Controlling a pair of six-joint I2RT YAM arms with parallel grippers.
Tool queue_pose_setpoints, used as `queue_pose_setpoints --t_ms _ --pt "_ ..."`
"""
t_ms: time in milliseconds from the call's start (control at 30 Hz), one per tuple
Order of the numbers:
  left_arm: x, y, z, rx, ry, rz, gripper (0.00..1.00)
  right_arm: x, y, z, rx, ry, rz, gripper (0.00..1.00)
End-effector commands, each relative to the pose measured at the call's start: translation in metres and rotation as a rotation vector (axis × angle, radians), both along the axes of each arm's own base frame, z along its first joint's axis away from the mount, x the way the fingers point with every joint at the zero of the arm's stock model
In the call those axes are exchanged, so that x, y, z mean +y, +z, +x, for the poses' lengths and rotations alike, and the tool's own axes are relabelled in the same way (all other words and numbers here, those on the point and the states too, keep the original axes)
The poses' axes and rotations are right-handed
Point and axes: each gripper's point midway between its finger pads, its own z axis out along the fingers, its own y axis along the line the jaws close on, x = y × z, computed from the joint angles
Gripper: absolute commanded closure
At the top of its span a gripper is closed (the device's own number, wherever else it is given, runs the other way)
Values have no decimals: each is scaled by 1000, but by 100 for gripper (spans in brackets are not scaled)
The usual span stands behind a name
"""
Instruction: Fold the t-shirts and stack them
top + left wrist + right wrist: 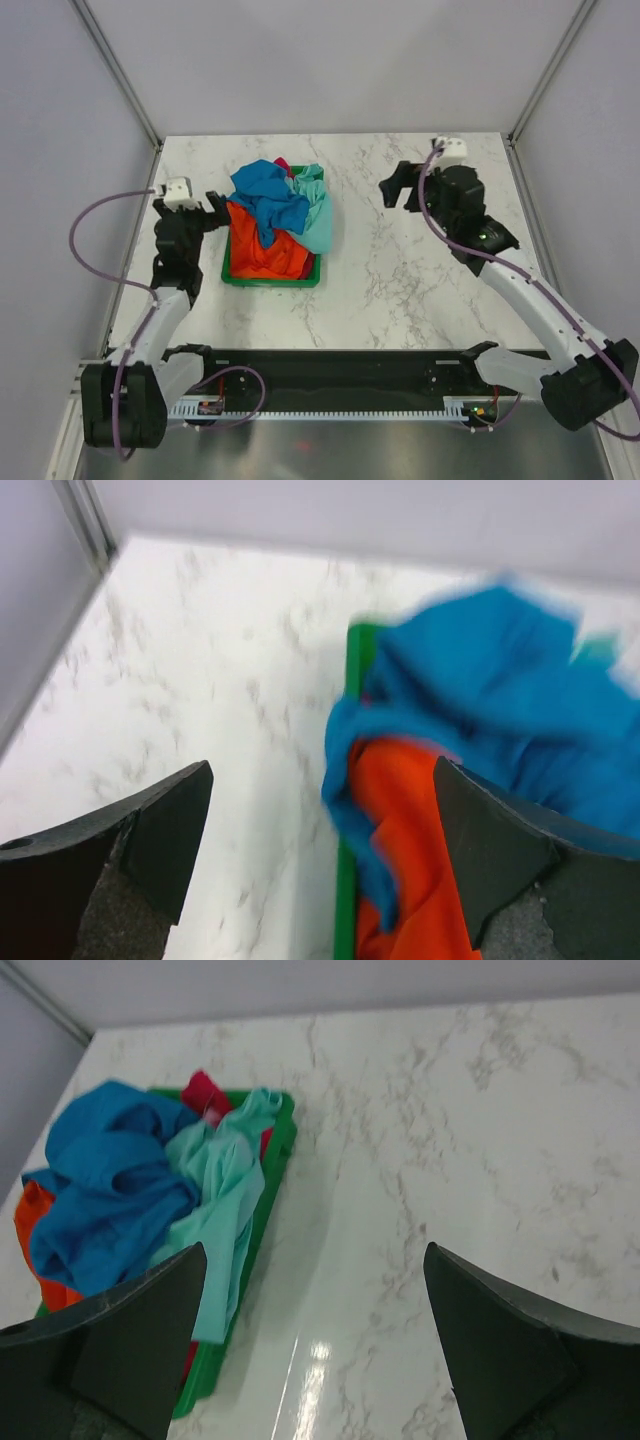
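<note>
While poised above the worktop [400, 300], gapes empty at the left tool [216, 212], just left of the basket [270, 282]; likewise spread and empty at the right tool [398, 185], well to its right. Heaped in the basket: blue shirt [268, 195] topmost, orange shirt [265, 250] beneath, nearer side, mint shirt [318, 220] draped over the right rim, magenta shirt [205, 1090] at the far end.

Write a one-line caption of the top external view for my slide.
Both arms, jaws open, flank a green basket heaped with unfolded t-shirts: blue, orange-red, mint-green, on a marble table.
</note>
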Motion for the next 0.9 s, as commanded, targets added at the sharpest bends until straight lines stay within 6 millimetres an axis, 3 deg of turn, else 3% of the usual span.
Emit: queue_pose_setpoints --t_ms 0,33,67,133,167,200,267,300,367,400,467,533,567,600,667,733,767,867 --pt "9 60 -16 15 124 -190 0 32 -7 -18 104 29 -72 2" --pt "8 72 -20 2 139 -264 1 42 -4 -18 111 49 -61 2" --pt "9 73 -26 13 180 -340 0 53 -1 -18 114 71 -51 2" --pt "8 53 -49 106 271 -562 0 87 2 -16 126 134 -60 2" --pt "-9 53 -51 132 169 -554 0 116 6 -17 125 188 -75 2" --pt "-14 62 -50 139 87 -534 0 129 1 -19 142 225 -113 2" --pt "-52 62 -61 246 -122 -556 0 157 -4 -20 155 272 -168 2" --pt "-63 64 -66 278 -190 -555 0 187 -9 -20 160 318 -209 2" --pt "-73 71 -83 356 -234 -566 0 204 -26 -17 199 309 -278 2" --pt "-71 74 -88 355 -230 -538 0 226 -35 -13 213 325 -302 2" --pt "-63 84 -107 295 -235 -423 0 248 -55 -3 249 329 -342 2" --pt "-49 84 -119 257 -185 -345 0 264 -65 -2 252 337 -368 2" --pt "-31 84 -129 227 -75 -321 0 277 -73 4 254 337 -380 2" --pt "-24 89 -133 207 -33 -322 0 280 -78 7 266 337 -389 2" --pt "-24 100 -142 145 -44 -313 0 295 -86 17 277 330 -389 3" --pt "-24 100 -143 129 -43 -315 0 298 -95 20 297 325 -400 14" --pt "-23 100 -142 125 -38 -320 0 303 -99 23 301 325 -399 27" --pt "-25 97 -140 147 -49 -321 0 306 -105 27 306 317 -404 54"
